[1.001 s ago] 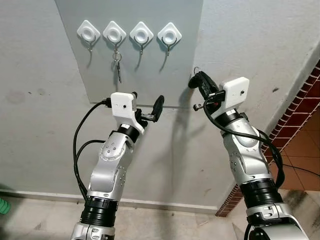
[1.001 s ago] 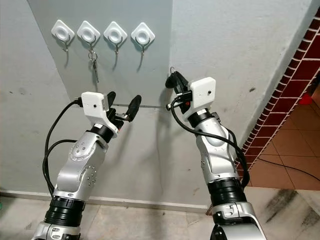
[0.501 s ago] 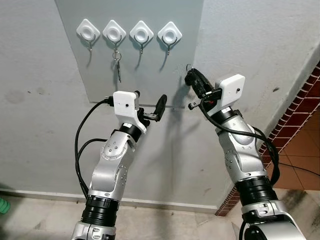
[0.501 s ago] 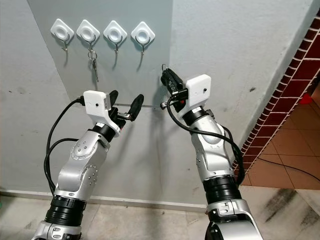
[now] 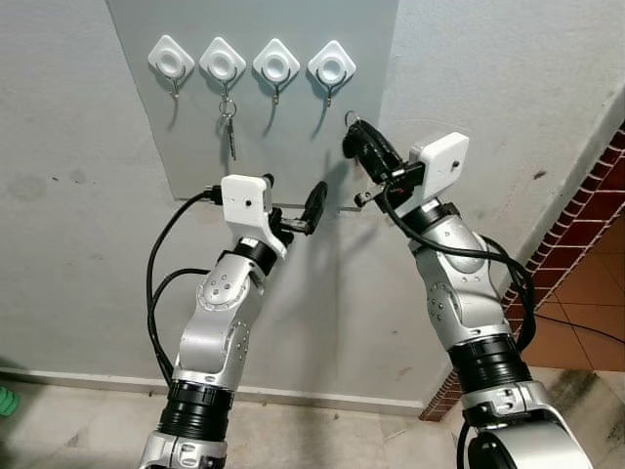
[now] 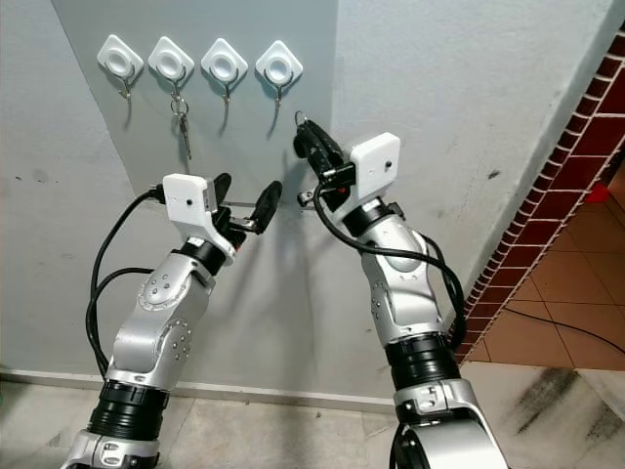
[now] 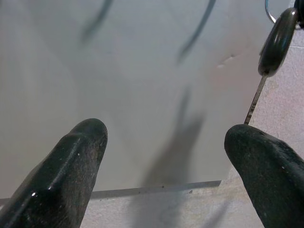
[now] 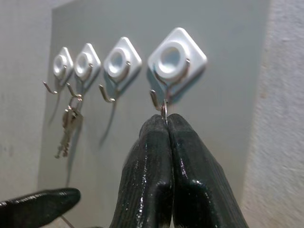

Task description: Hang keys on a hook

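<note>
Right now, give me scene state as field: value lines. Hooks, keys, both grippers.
hooks: four white diamond-backed hooks in a row on the grey panel
second hook from robot's left: holds a key bunch
rightmost hook: bare
right gripper: shut on a key ring, ring just below the rightmost hook's tip, not yet hung
left gripper: open, raised near the panel's lower edge, holding nothing
task state: hanging not done

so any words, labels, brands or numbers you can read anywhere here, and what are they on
None can be read.
The four white hooks, the grey board and the white camera boxes on both wrists bear no print.
The keys on the second hook are too small to show any stamp.
</note>
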Available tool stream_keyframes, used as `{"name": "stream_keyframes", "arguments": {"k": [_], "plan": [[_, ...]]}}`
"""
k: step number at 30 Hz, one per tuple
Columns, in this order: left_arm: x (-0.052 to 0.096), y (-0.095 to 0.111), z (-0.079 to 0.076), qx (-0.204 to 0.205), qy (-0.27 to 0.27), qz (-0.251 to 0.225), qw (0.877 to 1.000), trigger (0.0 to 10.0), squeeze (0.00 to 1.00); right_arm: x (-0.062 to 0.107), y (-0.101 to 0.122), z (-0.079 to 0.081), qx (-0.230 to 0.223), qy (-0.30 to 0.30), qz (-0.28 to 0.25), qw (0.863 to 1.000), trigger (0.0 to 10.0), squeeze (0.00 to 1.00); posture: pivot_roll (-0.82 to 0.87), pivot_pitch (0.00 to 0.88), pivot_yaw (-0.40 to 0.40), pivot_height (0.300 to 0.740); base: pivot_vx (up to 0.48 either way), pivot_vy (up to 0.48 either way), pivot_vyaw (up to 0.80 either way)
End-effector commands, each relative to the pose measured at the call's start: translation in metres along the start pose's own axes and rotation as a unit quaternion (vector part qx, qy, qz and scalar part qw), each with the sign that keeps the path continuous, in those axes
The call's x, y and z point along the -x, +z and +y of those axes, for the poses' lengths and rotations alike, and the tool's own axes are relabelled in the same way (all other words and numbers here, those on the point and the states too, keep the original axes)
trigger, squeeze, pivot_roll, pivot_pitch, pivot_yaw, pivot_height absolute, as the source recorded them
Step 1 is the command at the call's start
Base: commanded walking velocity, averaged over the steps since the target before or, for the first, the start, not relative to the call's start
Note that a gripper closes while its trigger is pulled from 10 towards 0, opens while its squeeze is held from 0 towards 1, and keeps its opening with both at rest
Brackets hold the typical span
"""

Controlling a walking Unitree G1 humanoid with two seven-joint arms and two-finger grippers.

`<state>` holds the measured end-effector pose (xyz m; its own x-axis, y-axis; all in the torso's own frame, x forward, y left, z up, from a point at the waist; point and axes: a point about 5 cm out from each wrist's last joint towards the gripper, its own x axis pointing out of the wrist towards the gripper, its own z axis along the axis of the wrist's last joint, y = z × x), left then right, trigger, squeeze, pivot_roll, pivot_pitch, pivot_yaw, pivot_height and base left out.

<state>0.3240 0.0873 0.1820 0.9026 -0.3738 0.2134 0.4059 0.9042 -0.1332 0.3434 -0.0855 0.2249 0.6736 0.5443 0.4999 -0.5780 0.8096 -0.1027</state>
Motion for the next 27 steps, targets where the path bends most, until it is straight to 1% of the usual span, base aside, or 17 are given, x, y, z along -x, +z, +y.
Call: {"name": "stream_keyframes", "arguments": {"k": [1,13,27], "plan": [[-0.002,0.007,-0.003,-0.004,-0.009,-0.009,1.000,10.0,0.00,-0.010,0.012,0.003,0.004,0.019,-0.024,1.000,10.0,0.00,0.01,0.000,-0.008,0.740,0.000,0.000,0.00],[-0.002,0.007,-0.002,0.001,-0.005,-0.008,1.000,10.0,0.00,-0.016,0.017,0.007,0.006,0.032,-0.037,0.999,10.0,0.00,0.01,0.000,-0.010,0.740,0.000,0.000,0.00],[-0.001,0.007,-0.001,0.006,0.000,-0.008,1.000,10.0,0.00,-0.022,0.020,0.003,0.001,0.024,-0.042,0.999,10.0,0.00,0.01,0.000,-0.014,0.740,0.000,0.000,0.00]]}}
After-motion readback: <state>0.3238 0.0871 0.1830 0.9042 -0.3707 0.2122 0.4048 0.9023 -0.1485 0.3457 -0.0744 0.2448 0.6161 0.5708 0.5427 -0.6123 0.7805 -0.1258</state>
